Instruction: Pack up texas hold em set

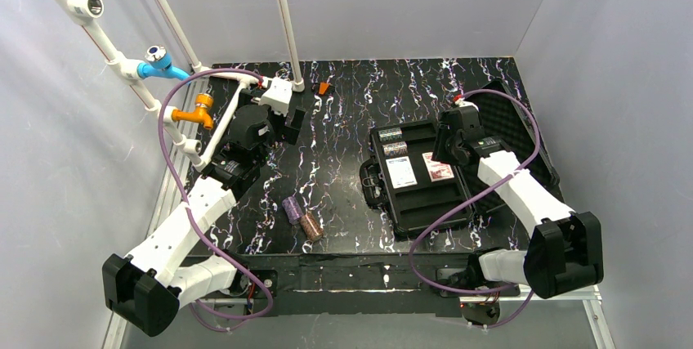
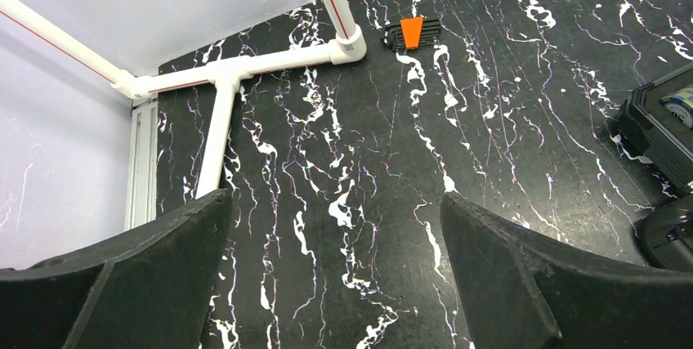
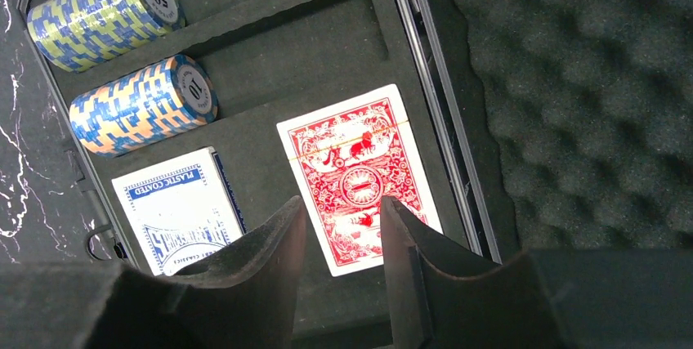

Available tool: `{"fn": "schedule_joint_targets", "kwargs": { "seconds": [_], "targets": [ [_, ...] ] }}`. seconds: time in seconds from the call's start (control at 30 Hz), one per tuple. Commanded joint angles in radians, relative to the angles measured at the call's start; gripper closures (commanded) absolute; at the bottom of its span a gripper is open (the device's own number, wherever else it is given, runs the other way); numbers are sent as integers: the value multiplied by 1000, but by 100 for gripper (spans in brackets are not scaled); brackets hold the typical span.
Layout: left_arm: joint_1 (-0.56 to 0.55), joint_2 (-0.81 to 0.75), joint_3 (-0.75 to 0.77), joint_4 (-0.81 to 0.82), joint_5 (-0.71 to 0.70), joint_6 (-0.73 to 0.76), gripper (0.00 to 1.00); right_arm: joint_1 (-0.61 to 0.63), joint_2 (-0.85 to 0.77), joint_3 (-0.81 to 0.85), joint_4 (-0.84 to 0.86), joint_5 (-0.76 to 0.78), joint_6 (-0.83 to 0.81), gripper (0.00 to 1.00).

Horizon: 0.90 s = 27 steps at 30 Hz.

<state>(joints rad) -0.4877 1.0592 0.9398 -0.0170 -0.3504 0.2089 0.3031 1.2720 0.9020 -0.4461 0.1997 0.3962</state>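
My right gripper (image 3: 342,206) hangs slightly parted, holding nothing, over the red deck (image 3: 359,177), which lies flat in the case (image 1: 433,202) at 3 o'clock on the table (image 1: 343,120). The blue deck (image 3: 176,202) and two chip rolls (image 3: 143,104) are seated too. Packing looks part done: two loose rolls (image 1: 302,217) wait at 6 o'clock. My left gripper (image 2: 335,198), wide open and empty at 10 o'clock, is probably the one to fetch them.

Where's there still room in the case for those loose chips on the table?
The grooves right of both chip stacks lie bare. The next row is crowded: blue deck and red deck, right gripper above the red one.
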Motion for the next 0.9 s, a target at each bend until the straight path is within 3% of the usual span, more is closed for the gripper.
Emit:
{"fn": "schedule_joint_targets", "kwargs": {
  "seconds": [0.0,0.53,0.87],
  "targets": [
    [-5,-7,30,-3,5,1,1,2,-34,34,-14,19,19,54],
    [-4,1,21,11,-19,21,1,2,78,-86,51,-55,34,52],
    [-4,2,19,12,-30,27,1,13,31,-32,-19,-80,1,31]
  ]
}}
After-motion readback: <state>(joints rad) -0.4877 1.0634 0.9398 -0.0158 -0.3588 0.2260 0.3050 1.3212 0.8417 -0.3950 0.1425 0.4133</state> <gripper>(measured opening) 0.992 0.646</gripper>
